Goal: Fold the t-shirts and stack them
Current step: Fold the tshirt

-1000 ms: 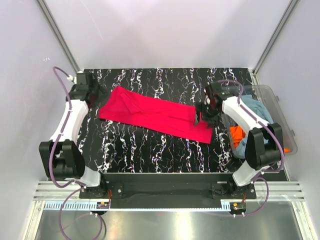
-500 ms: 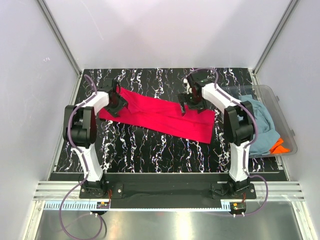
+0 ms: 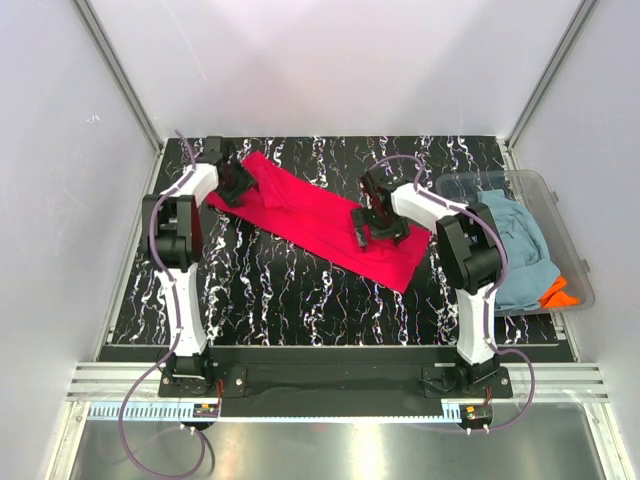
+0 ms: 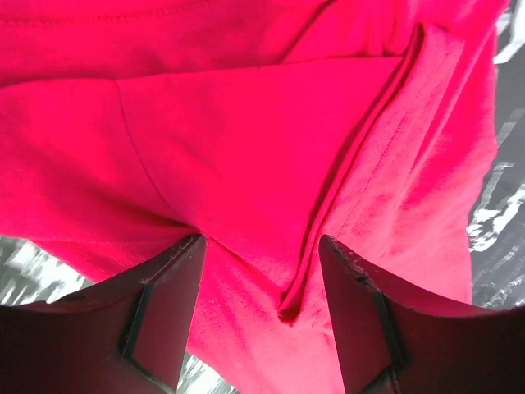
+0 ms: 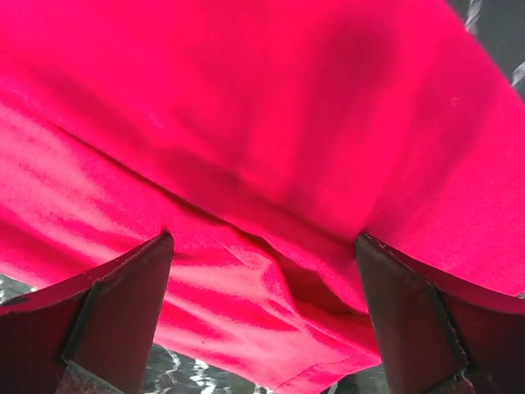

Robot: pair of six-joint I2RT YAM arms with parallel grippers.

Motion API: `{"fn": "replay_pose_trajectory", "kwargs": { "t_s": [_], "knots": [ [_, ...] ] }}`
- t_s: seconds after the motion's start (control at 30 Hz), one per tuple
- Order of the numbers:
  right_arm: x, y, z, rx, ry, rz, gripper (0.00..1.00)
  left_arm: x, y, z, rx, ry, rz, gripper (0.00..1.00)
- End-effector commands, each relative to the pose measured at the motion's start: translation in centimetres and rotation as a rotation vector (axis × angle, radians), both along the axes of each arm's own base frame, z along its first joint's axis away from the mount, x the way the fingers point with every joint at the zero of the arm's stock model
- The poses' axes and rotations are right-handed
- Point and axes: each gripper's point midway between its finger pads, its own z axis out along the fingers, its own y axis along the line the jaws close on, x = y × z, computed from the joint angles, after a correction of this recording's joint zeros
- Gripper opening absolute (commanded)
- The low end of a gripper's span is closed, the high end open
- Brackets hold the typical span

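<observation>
**Fold and stack, early stage.** The crimson t-shirt [image 3: 320, 215] lies as a long diagonal band on the black marbled surface [image 3: 270, 290]. Its near end points lower right and its far end upper left.

- **Right hand:** The right hand [image 3: 370, 222] is low over the shirt's near half. Its fingers [image 5: 123, 320] are spread wide, with creased cloth showing between them and nothing pinched. It appears poised for a grasp.
- **Tub:** To the right of the shirt, a clear plastic tub [image 3: 575, 235] holds the grey-blue t-shirt [image 3: 520, 250] and the orange t-shirt [image 3: 557, 293]. Both are crumpled and presumably waiting their turn.
- **Left hand:** The left hand [image 3: 238, 182] sits over the shirt's far end. Its fingers [image 4: 164, 312] are apart, straddling a raised crease without clamping it.

One hand at each end suits drawing the band flat before folding. No stack exists yet.
</observation>
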Motion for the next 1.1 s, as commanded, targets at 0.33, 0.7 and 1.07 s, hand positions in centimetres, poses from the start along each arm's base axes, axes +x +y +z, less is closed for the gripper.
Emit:
{"fn": "replay_pose_trajectory", "kwargs": {
  "t_s": [0.33, 0.7, 1.07],
  "knots": [
    [-16.4, 13.4, -1.6, 0.183, 0.351, -0.206, 1.0, 8.5, -7.4, 0.2, -0.244, -0.273, -0.338, 0.64],
    [-16.4, 22.2, 2.9, 0.331, 0.214, -0.118, 1.0, 5.7, -8.8, 5.7, -0.125, -0.388, -0.377, 0.63],
    [-13.1, 8.2, 9.1, 0.007, -0.174, -0.001, 1.0, 0.5, -10.9, 11.6, 0.111, -0.453, -0.344, 0.65]
  ]
}}
